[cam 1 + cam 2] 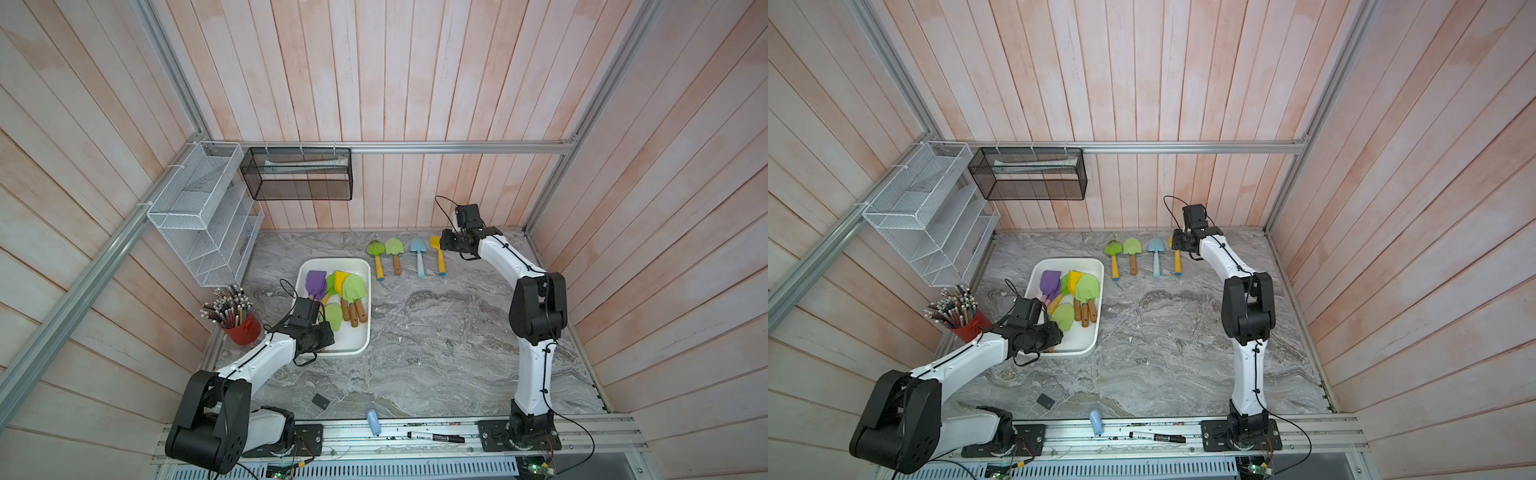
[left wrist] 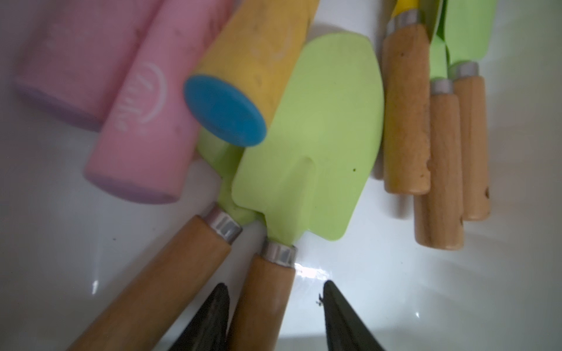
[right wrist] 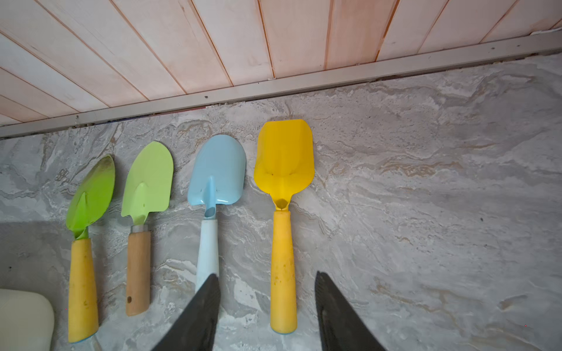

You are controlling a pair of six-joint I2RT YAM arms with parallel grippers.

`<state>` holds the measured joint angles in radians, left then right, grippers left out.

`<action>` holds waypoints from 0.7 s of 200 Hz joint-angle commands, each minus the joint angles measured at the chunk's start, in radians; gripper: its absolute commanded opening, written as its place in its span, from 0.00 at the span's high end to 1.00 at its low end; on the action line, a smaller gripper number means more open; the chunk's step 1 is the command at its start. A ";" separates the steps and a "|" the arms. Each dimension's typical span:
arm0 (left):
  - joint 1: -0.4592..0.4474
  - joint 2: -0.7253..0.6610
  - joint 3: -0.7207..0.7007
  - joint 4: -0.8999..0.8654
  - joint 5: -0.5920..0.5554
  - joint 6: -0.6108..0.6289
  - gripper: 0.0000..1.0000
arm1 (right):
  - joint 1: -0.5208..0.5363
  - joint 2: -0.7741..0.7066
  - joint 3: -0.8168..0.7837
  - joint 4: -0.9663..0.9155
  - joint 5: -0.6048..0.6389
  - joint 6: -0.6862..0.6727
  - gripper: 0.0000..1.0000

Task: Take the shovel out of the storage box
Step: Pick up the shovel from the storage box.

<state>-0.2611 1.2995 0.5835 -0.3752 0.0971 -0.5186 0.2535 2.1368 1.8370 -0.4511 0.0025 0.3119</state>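
Your left claw (image 2: 275, 284) sits half-open inside the storage box (image 1: 334, 260), straddling the light-green shovel (image 2: 307, 146) at its handle, seemingly not yet pinching. Close, then lift clear. Your right claw (image 3: 266, 273) gapes above the yellow shovel (image 3: 284, 158).

White script logo on pink handle (image 2: 143, 121), letters not legible

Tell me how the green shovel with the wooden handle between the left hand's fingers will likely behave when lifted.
The shovel is probably stiff: wooden handle, metal collar, hard-looking blade. Its round, smooth handle may turn in the left hand. The yellow handle seems to lie on its blade, so it may shift.
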 commanded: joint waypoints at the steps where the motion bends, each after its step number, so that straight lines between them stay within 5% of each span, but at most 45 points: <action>1: -0.029 0.028 0.025 -0.041 0.022 0.013 0.48 | -0.004 -0.018 -0.030 0.013 -0.002 0.009 0.47; 59: -0.104 0.132 0.087 -0.133 -0.061 0.019 0.49 | -0.003 -0.034 -0.065 0.047 -0.023 0.027 0.48; 140: -0.142 0.205 0.124 -0.130 -0.080 0.022 0.70 | -0.004 -0.075 -0.116 0.081 -0.024 0.036 0.49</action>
<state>-0.3981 1.4620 0.7105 -0.4637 0.0166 -0.4995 0.2535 2.1117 1.7458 -0.3912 -0.0135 0.3378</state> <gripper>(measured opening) 0.329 0.516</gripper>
